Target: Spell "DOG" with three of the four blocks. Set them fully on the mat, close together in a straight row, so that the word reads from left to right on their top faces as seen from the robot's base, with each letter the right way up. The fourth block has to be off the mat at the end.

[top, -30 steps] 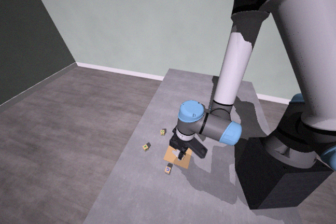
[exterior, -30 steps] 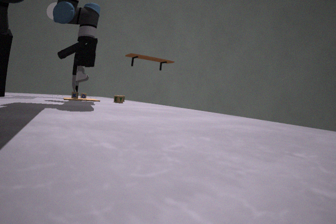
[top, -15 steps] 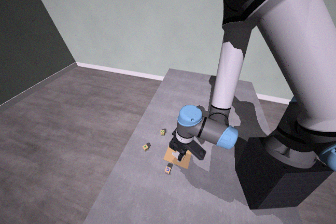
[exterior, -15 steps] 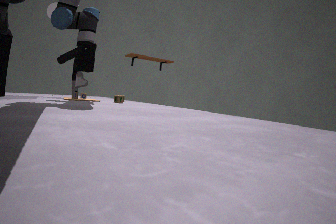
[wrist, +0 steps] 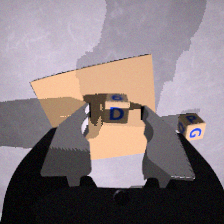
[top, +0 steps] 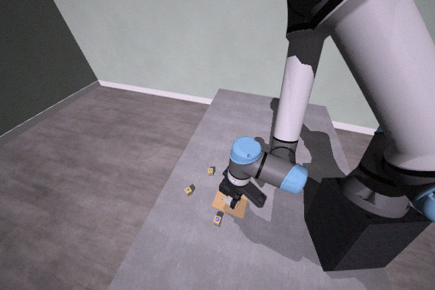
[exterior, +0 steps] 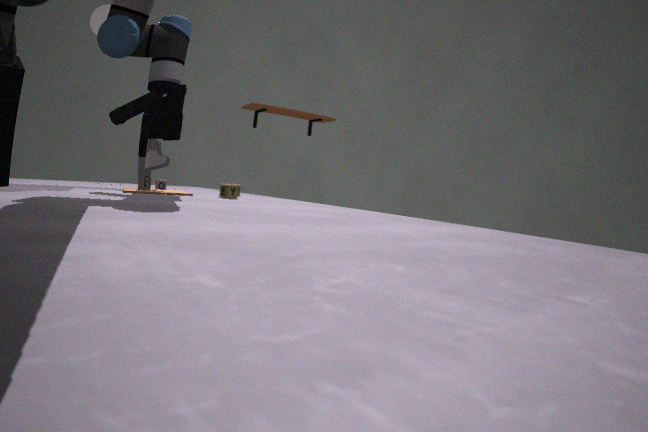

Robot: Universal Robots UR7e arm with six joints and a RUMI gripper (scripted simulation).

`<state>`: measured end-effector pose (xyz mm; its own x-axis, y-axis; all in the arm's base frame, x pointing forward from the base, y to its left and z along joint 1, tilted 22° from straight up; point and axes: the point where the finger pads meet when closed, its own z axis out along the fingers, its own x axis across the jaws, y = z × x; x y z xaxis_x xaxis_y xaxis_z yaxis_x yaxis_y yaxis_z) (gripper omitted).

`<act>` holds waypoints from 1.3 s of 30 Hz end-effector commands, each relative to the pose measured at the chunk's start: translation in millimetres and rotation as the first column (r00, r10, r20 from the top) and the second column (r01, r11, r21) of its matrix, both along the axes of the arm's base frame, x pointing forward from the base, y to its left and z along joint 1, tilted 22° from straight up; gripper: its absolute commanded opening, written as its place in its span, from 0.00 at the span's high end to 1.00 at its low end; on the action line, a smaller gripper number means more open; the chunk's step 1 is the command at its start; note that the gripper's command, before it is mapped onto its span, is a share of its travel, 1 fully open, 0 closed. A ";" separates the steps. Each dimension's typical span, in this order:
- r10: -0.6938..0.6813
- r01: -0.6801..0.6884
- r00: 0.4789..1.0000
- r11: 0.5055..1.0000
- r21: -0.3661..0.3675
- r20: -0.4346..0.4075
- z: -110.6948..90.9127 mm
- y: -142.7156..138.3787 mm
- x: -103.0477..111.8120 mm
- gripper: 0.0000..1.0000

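Observation:
The tan mat lies on the grey table. A wooden block with a blue D on top sits on the mat. My gripper is lowered around it, with one finger on each side and small gaps showing, so it is open. In the top view the gripper stands over the mat. A block with a blue G lies just off the mat's edge; it also shows in the top view. Two more blocks with green letters lie on the table away from the mat.
The table's left edge runs close to the loose blocks. The robot's dark base stands to the right of the mat. A small wooden shelf hangs on the far wall.

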<state>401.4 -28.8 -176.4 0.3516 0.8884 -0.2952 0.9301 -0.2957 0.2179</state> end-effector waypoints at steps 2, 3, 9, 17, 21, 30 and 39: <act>0.000 0.000 1.000 1.000 0.000 0.001 0.3 0.1 0.3 0.63; 0.000 0.000 1.000 1.000 0.000 0.001 0.3 0.1 0.3 0.63; 0.000 0.000 1.000 1.000 0.000 0.001 0.3 0.1 0.3 0.75; 0.000 0.000 1.000 1.000 0.000 0.001 0.3 0.1 0.3 0.75; 0.000 0.000 1.000 1.000 0.000 0.001 0.3 0.1 0.3 0.75; 0.000 0.000 1.000 1.000 0.000 0.001 0.3 0.1 0.3 0.95; 0.000 0.000 1.000 1.000 0.000 0.001 0.3 0.1 0.3 0.95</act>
<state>401.4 -28.8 -176.4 0.3516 0.8884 -0.2952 0.9301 -0.2957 0.2180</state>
